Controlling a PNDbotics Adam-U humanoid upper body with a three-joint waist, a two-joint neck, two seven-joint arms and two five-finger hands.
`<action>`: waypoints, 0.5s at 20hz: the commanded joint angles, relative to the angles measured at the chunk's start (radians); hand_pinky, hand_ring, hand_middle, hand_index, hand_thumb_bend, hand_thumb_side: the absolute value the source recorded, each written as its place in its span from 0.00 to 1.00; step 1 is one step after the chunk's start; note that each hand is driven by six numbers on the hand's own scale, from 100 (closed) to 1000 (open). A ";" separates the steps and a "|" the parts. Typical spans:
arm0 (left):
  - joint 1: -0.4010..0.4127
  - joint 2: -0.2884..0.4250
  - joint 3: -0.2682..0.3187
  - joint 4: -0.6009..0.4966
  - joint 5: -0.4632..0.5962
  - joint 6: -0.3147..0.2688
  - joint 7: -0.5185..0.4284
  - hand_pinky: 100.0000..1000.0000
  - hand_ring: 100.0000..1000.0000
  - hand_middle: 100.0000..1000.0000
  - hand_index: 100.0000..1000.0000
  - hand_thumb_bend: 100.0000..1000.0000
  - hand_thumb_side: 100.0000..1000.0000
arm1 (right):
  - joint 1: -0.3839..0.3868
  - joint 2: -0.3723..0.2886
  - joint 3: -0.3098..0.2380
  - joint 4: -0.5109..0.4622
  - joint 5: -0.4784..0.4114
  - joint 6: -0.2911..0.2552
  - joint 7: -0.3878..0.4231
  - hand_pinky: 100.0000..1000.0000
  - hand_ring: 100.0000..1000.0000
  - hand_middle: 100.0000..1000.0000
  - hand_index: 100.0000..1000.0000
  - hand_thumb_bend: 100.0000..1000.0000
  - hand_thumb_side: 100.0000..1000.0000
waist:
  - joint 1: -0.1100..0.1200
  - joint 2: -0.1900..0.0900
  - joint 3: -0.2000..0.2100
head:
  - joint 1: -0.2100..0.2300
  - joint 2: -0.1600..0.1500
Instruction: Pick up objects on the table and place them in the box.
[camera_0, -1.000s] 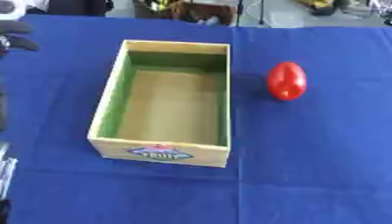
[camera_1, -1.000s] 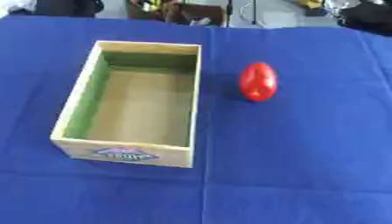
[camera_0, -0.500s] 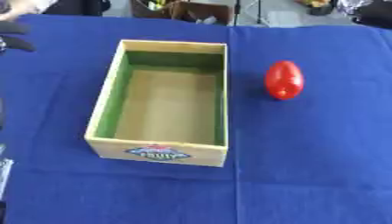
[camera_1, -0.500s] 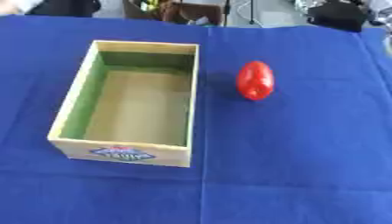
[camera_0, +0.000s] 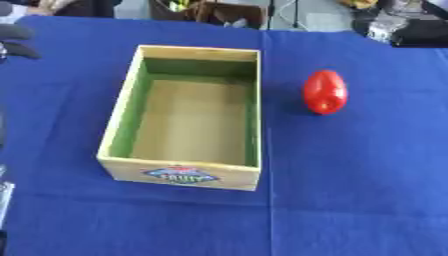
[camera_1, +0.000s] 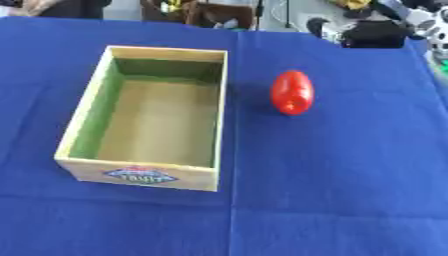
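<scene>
blue tablecloth (camera_0: 350, 190), dark clutter (camera_1: 201, 12) behind

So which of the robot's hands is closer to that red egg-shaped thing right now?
Right. The right hand shows at the table's far right edge, beyond the red egg-shaped object. The left hand is at the far left edge, with the box in between.

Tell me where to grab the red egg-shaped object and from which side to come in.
Grip the red egg-shaped object across its wider middle, coming from above on its right side. It lies on the blue cloth apart from the box, long axis pointing away, so its flanks are free; the right hand is probably nearer.
</scene>
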 joint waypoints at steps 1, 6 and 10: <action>-0.008 0.017 0.000 -0.017 0.002 0.000 -0.003 0.49 0.58 0.64 0.91 0.08 1.00 | -0.015 -0.019 -0.015 0.011 -0.047 -0.013 0.045 0.94 0.99 1.00 1.00 0.50 0.86 | 0.002 -0.022 -0.001 | 0.002 -0.011; -0.006 0.017 0.000 -0.017 0.001 0.002 -0.005 0.49 0.58 0.64 0.91 0.08 1.00 | -0.025 -0.017 -0.025 0.041 -0.093 -0.019 0.114 0.97 1.00 1.00 1.00 0.47 0.79 | 0.001 -0.018 -0.001 | 0.004 -0.014; -0.008 0.017 0.000 -0.017 0.001 0.002 -0.006 0.48 0.58 0.64 0.91 0.08 1.00 | -0.028 -0.012 -0.037 0.050 -0.121 -0.022 0.136 0.97 1.00 1.00 1.00 0.44 0.75 | 0.001 -0.013 0.002 | 0.005 -0.016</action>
